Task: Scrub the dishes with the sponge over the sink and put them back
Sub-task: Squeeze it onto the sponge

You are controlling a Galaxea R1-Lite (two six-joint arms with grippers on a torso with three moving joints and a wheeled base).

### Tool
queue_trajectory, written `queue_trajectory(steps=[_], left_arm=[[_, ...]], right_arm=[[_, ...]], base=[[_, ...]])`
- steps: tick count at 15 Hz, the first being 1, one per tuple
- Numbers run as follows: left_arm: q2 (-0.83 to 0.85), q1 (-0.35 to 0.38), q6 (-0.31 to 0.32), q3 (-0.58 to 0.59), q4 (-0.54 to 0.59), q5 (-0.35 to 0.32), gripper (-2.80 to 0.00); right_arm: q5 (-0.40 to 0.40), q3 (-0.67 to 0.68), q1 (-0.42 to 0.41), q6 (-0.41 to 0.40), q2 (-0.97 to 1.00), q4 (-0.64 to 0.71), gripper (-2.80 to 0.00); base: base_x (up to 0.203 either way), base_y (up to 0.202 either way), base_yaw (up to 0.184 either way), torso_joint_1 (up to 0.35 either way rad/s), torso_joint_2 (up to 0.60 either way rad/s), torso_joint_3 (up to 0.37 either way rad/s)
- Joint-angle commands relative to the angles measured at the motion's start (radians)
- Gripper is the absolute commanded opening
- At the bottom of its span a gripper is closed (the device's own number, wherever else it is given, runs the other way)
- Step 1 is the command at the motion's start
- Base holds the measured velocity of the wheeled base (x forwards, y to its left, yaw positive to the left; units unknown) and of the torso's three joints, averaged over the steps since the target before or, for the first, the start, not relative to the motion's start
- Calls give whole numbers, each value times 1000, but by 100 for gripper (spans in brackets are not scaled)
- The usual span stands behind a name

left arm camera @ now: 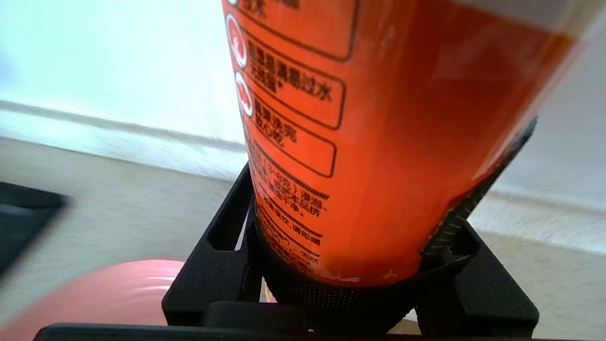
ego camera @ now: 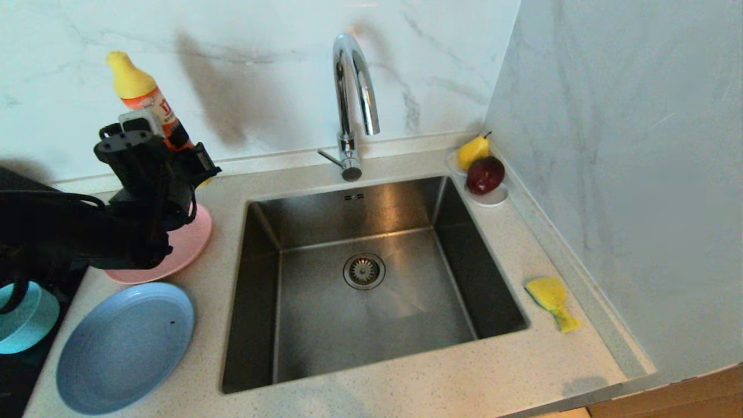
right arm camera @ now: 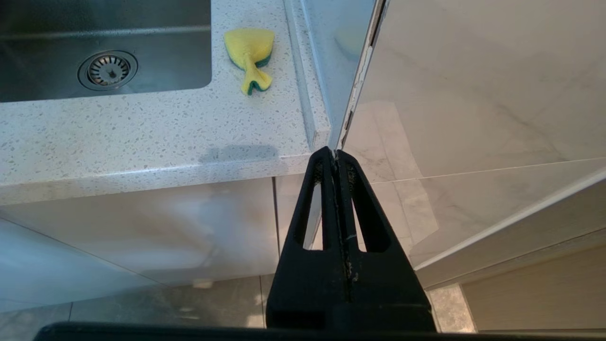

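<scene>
My left gripper [ego camera: 174, 154] [left arm camera: 378, 189] is shut on an orange detergent bottle [ego camera: 145, 96] [left arm camera: 378, 142] with a yellow cap, held tilted at the back left of the counter. Below it lies the pink plate [ego camera: 194, 244] [left arm camera: 118, 289], partly hidden by my arm. Nearer me are the pale-blue plate [ego camera: 125, 348] and, at the left edge, the teal bowl [ego camera: 23, 325]. The yellow and green sponge [ego camera: 551, 302] [right arm camera: 249, 52] lies on the counter right of the steel sink [ego camera: 325, 325] [right arm camera: 47, 28]. My right gripper [right arm camera: 335, 154] hangs shut and empty just past the counter's front right corner.
A chrome arched tap [ego camera: 351, 87] stands behind the sink, whose drain strainer [ego camera: 364, 270] is at its middle. A white saucer [ego camera: 493, 200] at the back right holds a yellow pear [ego camera: 473, 151] and a dark red apple [ego camera: 485, 174]. Marble walls close the back and right.
</scene>
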Motion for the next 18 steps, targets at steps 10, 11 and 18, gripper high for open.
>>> queue_trajectory(steps=[10, 11, 18], left_arm=[[-852, -108, 46, 242, 542, -19, -280], [-916, -125, 85, 242, 627, -44, -280], [-991, -249, 286, 60, 966, -143, -280]], right_arm=[[0, 0, 0, -1, 0, 0, -280], [0, 0, 0, -1, 0, 0, -280], [0, 0, 0, -1, 0, 0, -280]], base=[[0, 0, 0, 0, 0, 0], [0, 0, 0, 0, 0, 0], [0, 0, 0, 0, 0, 0]])
